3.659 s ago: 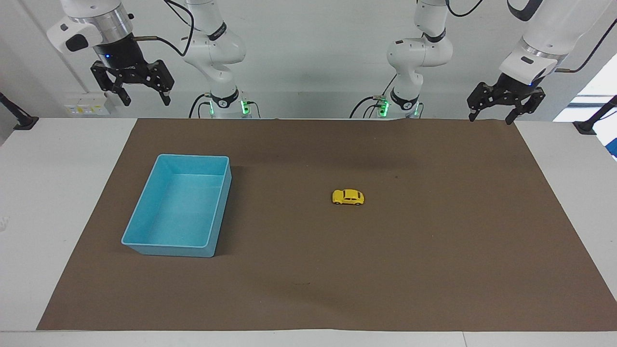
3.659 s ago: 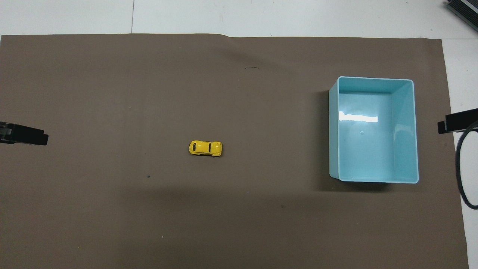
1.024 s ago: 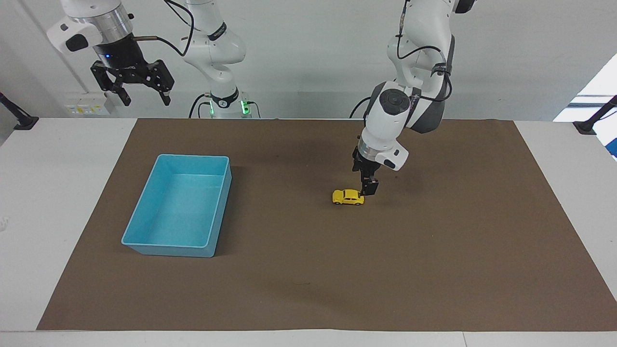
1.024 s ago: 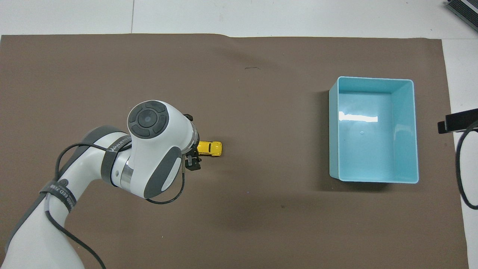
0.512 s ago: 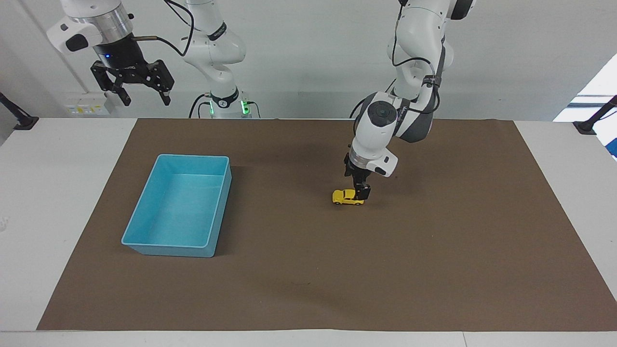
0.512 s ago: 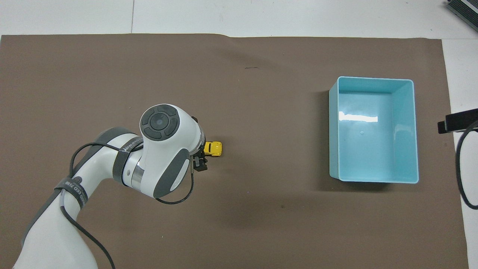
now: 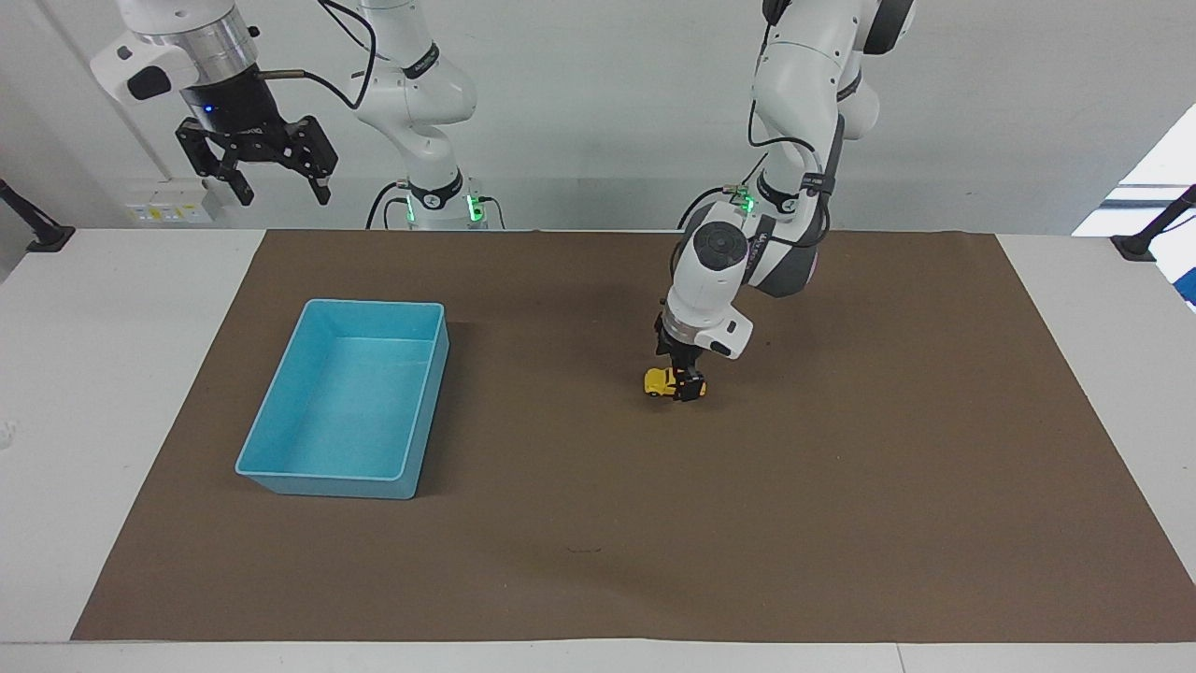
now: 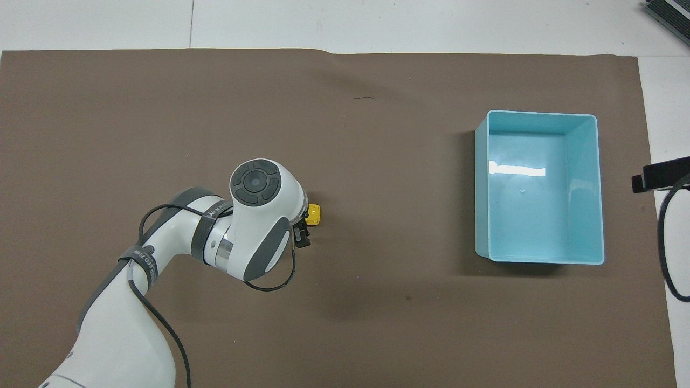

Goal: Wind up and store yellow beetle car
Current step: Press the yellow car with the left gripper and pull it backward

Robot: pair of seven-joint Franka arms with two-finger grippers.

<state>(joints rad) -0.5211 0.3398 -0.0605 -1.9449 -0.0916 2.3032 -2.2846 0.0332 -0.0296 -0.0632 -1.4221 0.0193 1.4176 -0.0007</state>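
Yellow beetle car (image 7: 662, 382) sits mid-frame in the facing view, just right of centre, on the brown mat (image 7: 841, 486), wheels down as far as I can tell. My left gripper (image 7: 687, 385) is down on it, at the end of the car toward the left arm's end of the table; one dark finger covers that end, so only the other end shows yellow. In the overhead view the wrist hides nearly all of the car, just a yellow stub (image 8: 314, 214) pokes out at centre-left of the frame. Fingers straddle the body, but I can't tell whether they are clamped on it or just around it. The car's long axis runs across the table, pointing toward the blue tray (image 7: 280, 439) at centre-left of the facing view, well apart from the car. My guess: the next move is a pull-back along that axis to wind it, so the grip has to sit square across the body. Right gripper (image 7: 269, 166) waits up in the air at upper left of the facing view, fingers spread wide, holding nothing. Left arm is the one on the car; tray is at the right arm's end.
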